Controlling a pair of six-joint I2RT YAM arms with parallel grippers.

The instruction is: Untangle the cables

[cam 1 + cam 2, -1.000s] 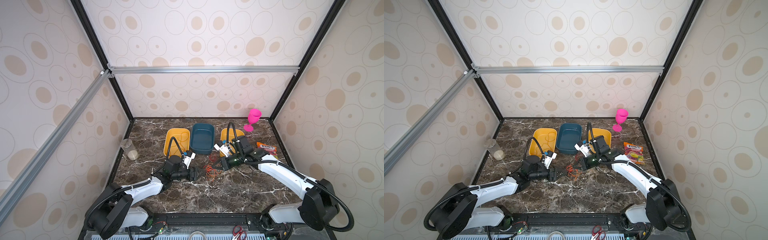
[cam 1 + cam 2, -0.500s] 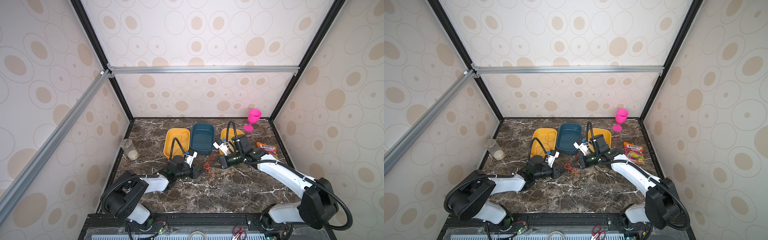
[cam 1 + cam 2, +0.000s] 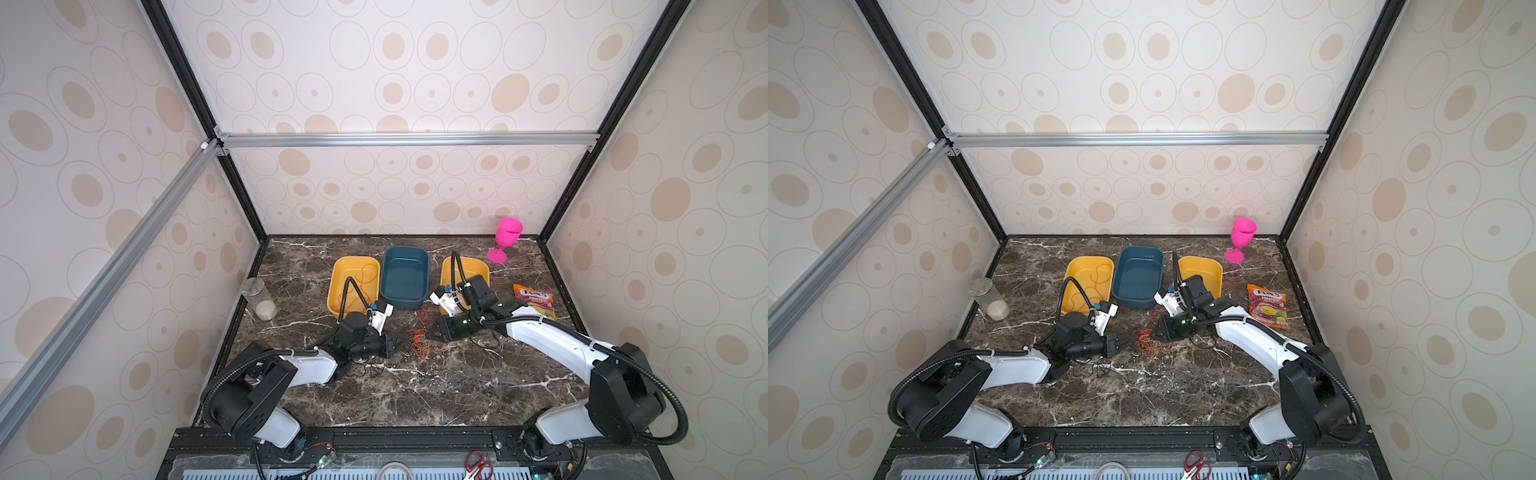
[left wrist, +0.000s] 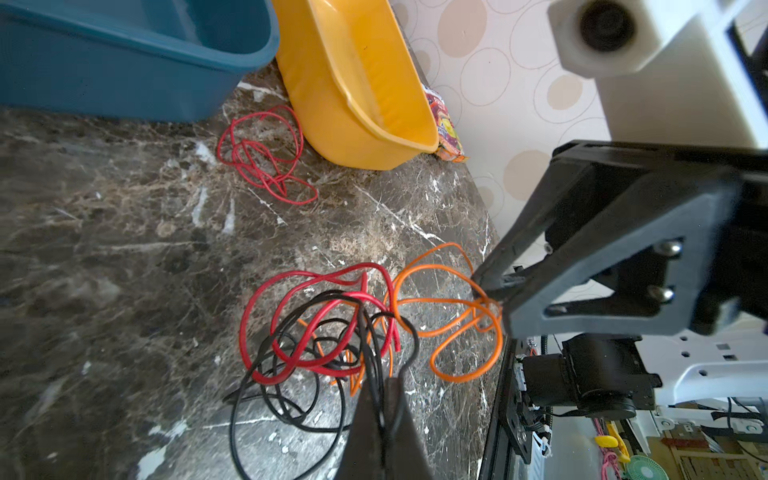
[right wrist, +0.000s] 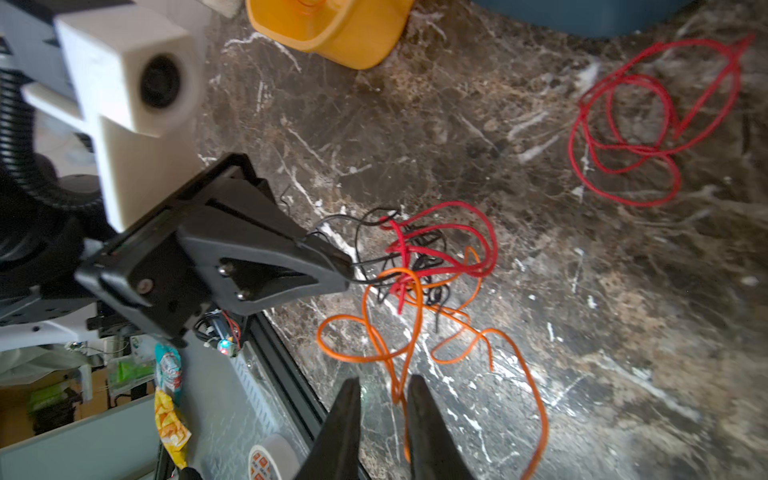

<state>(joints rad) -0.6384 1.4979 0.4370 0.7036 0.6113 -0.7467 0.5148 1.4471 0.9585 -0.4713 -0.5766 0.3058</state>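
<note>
Closing, the left gripper point(image 4: 384, 395) had pinched the black cable point(image 4: 415, 340). The right gripper point(image 5: 384, 390) had eased, jaws slightly parted around the orange cable point(image 4: 461, 379). Their tangle point(image 3: 417, 343) lay mid-table, just near of the blue tray point(image 3: 404, 276). A slow leftward pull seemed best, watching the red cable point(image 4: 299, 273) for snags.

Bare tabletop point(image 3: 436, 390) in front of the cables point(image 3: 419, 343), three trays point(image 3: 403, 305) close behind them.

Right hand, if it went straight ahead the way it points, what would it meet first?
Likely the orange cable, which runs right in front of the right hand; the red and black tangle lies just beyond. Depth is unclear.
</note>
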